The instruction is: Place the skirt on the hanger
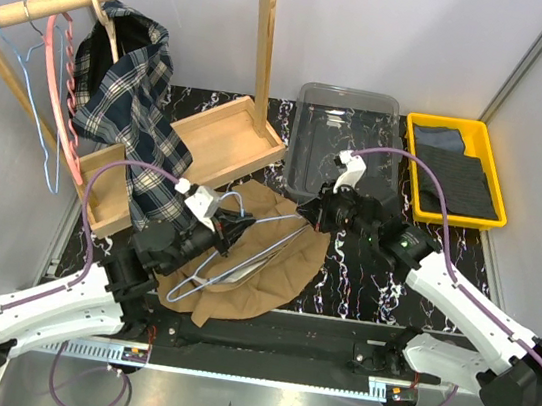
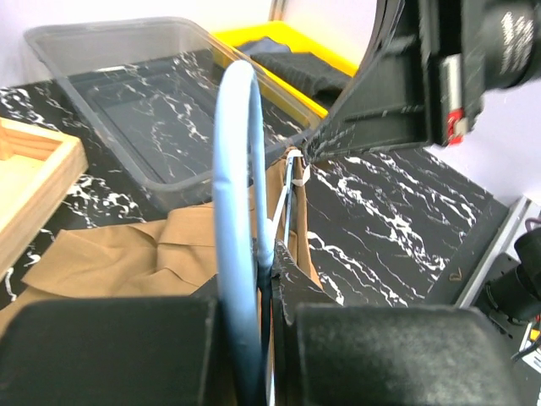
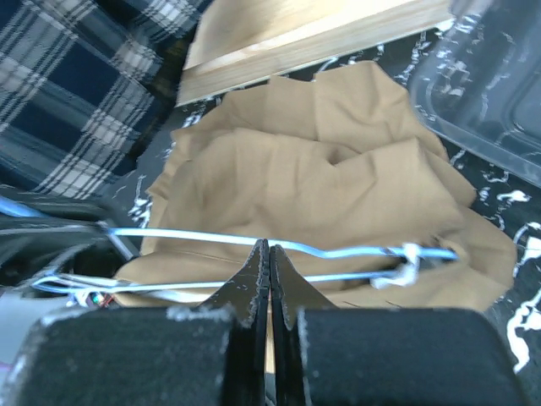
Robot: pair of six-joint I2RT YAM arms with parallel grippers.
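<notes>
- Skirt [image 1: 270, 279]: rumpled on the desk [image 1: 362, 276], at the middle of the near edge. Its right end already hangs on the wire.
- Hanger [image 2: 235, 211]: above the skirt, carried between your two hands. Its long axis runs from near-left to far-right across the cloth.
- Left hand [image 1: 235, 226]: clamped on a curved blue end of the hanger. Its wrist view shows the loop rising from between the fingers. The hand sits over the left part of the skirt.
- Right hand [image 1: 312, 216]: fingers together, with the tips meeting right at the wire, beside a small whitish bit on it. It looks like a pinch on the hanger, but the wire is thin, so treat that as my reading. The hand sits at the skirt's far-right edge.
- Relation that counts: the skirt lies directly under the hanger, in the span between your hands. Neither arm is clearly nearer, though the left sits further in over the cloth.
- Judgement: both hands are taken up by the wire, so one must let go before any more cloth comes up. The left end looks the firmer hold, so the right hand seems the one to free.
- I cannot tell which edge of the skirt is the waist, so check before reaching down.
</notes>
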